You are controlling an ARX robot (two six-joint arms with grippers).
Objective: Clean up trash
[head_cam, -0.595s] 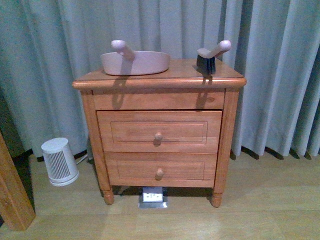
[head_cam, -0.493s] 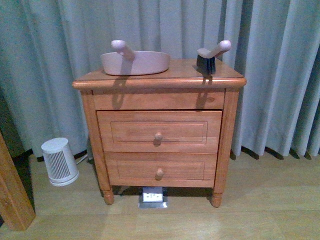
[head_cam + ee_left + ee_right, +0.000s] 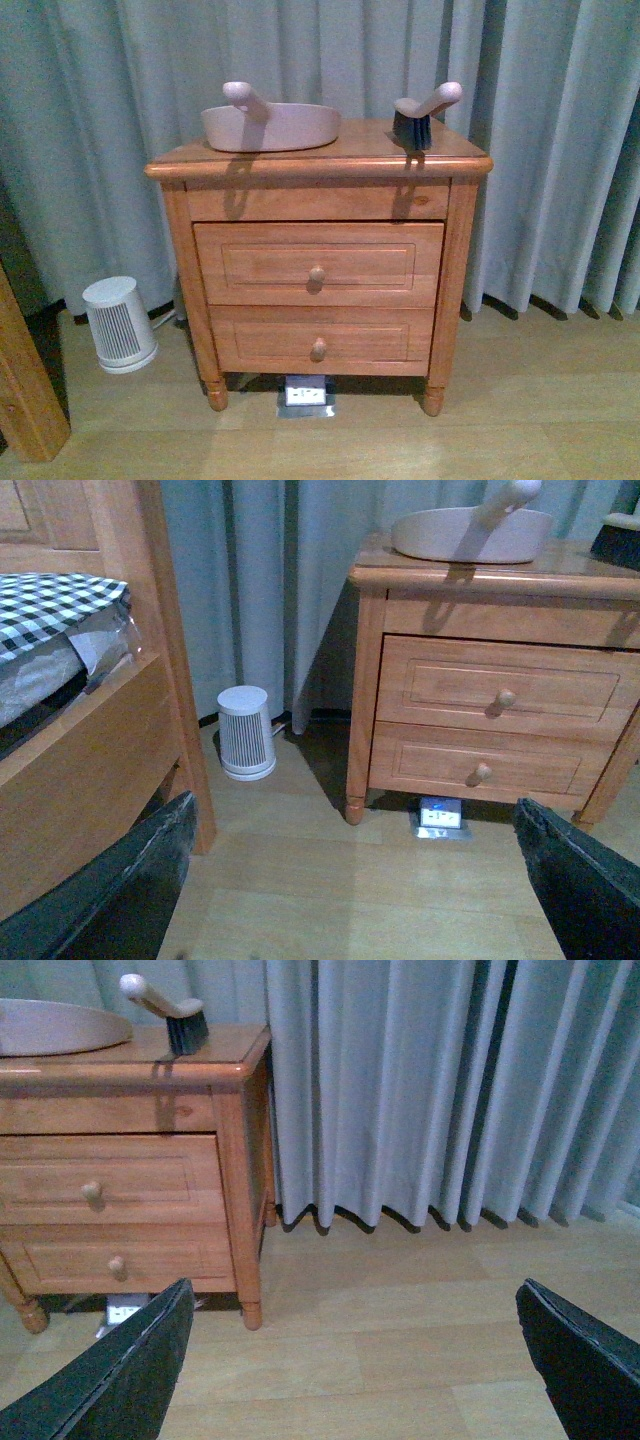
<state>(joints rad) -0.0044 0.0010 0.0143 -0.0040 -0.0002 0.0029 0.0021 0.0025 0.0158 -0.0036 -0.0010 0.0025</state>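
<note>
The trash shows in no view. A pale pink dustpan point(image 3: 270, 127) sits on the left part of the nightstand point(image 3: 318, 160) top, its handle tilted up and its inside hidden. A black-bristled brush point(image 3: 412, 125) stands on the right part.

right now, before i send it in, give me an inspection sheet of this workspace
surface: wooden nightstand, top carries the dustpan and brush
job's things: pale pink dustpan and brush on top, apart; trash: nothing seen
clutter: small box on the floor under the nightstand
grippers: left gripper open, empty; right gripper open, empty
cables: a cord seems to run from the small white appliance
surroundings: grey curtain, wood floor, bed frame near the appliance
</note>
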